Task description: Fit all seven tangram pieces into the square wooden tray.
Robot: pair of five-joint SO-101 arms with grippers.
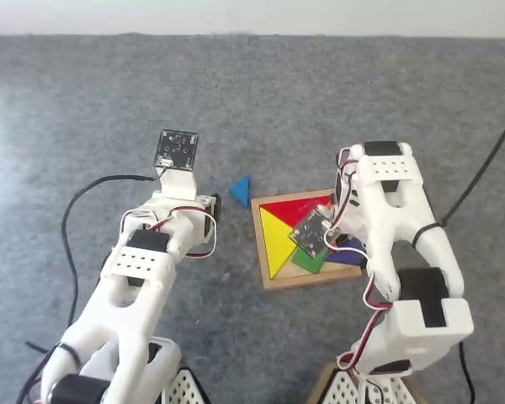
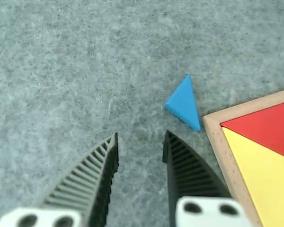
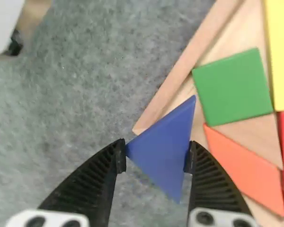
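My right gripper point(image 3: 155, 158) pinches the dark blue triangle point(image 3: 165, 146) at a corner of the tray point(image 3: 177, 82). My left gripper point(image 2: 140, 142) hangs open above the mat point(image 2: 61, 66), near the light blue triangle point(image 2: 183, 101).

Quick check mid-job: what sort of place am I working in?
Probably a tabletop robot workbench: grey felt-like mat, left arm and right arm side by side, wooden tray holding tangram pieces.

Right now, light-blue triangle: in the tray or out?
Out. The light-blue triangle lies on the mat, just off the tray corner, ahead of the left arm's open fingers.
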